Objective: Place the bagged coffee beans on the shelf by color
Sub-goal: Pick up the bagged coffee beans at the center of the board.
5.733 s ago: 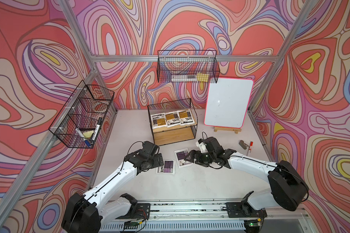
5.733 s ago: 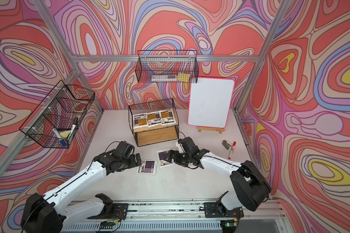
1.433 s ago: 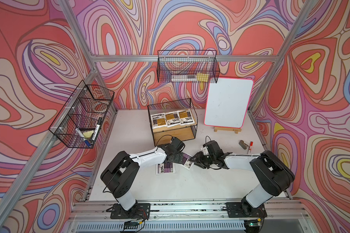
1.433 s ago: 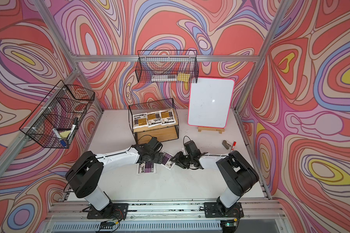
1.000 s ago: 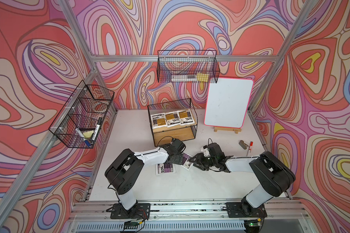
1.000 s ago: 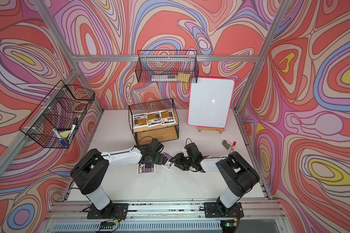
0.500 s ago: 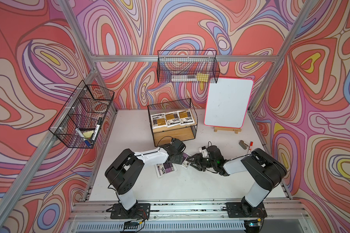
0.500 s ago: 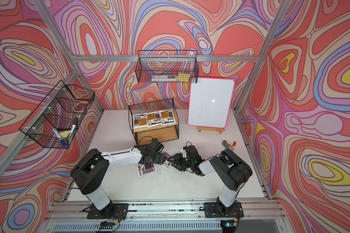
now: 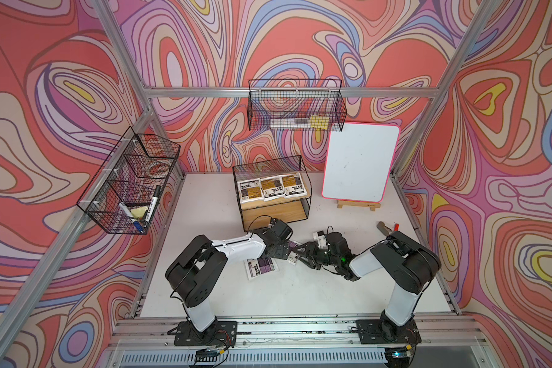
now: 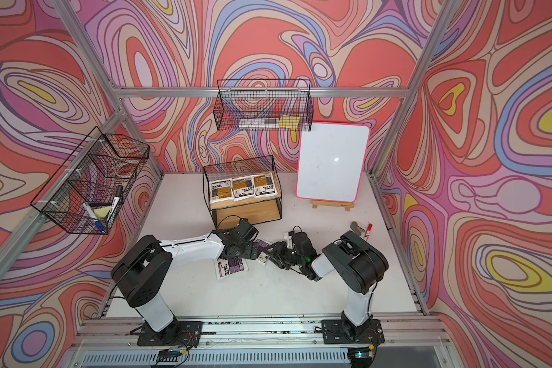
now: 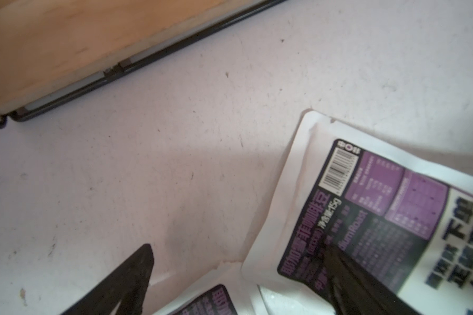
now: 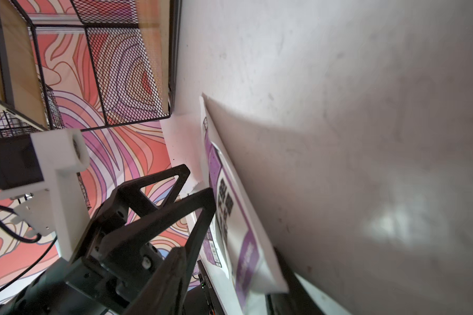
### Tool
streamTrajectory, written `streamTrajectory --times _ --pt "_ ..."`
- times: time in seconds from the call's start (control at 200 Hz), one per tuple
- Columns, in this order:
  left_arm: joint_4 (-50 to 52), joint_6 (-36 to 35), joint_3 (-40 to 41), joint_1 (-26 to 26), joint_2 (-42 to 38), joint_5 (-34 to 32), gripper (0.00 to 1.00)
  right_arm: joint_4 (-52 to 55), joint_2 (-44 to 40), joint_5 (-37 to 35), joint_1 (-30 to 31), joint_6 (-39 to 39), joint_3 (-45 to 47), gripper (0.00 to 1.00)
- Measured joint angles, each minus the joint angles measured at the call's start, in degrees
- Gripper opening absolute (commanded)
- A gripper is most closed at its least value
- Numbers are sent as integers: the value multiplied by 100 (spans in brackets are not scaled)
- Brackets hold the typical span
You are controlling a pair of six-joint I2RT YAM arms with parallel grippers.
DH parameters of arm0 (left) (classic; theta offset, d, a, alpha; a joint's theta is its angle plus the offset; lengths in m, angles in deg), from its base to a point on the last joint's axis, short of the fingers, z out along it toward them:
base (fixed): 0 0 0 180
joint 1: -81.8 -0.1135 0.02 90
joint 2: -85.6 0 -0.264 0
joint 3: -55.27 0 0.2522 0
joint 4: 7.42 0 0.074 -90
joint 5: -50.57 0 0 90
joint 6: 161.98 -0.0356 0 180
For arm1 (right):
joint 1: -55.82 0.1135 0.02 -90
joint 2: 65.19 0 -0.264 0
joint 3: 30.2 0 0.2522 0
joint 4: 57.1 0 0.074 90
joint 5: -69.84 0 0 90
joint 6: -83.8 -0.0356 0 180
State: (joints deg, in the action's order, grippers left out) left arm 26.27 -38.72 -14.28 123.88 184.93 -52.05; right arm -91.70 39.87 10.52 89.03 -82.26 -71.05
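Orange bags [image 9: 272,190], three of them, lie flat side by side on the shelf's [image 9: 278,214] top board. Their long axes run front to back and their labels face up. That colour looks finished.

Both purple bags are off the shelf, on or over the table [image 9: 300,302] just in front of it, and the lower board is bare. So I judge the task a little over half done, with two placements left, most likely on that lower board.

The flat purple bag [image 9: 261,267] rests label up in front of the shelf, partly under the left arm. Its long axis seems to run roughly along the shelf's front, slightly skewed.

The lifted purple bag [image 12: 246,245] sits between the two grippers and is tilted. Its long axis points from the right gripper [image 9: 301,253] towards the shelf's front. The far end is low, at or near the table, and the near end is raised.

The right gripper's jaws stand on either side of that raised end but are not yet clamped on it. The left gripper [image 12: 197,180] has its jaws wide apart, with one finger against the bag's printed face.
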Motion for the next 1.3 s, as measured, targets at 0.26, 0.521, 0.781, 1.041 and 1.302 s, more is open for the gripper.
streamTrajectory --times 0.26,0.521,0.781,1.041,1.302 --pt "-20 20 4 0 0 0 99 -940 562 -94 66 -122 -107 50" --pt "-20 20 4 0 2 17 99 -2581 964 -258 90 -494 625 40" --pt "-26 22 15 0 2 22 99 -4221 1648 -321 85 -927 962 16" --pt "-61 22 31 0 -2 2 99 -4218 1692 -291 85 -1034 868 0" --pt "297 -37 -92 0 -258 -9 99 -4216 1617 -407 101 -1054 896 0"
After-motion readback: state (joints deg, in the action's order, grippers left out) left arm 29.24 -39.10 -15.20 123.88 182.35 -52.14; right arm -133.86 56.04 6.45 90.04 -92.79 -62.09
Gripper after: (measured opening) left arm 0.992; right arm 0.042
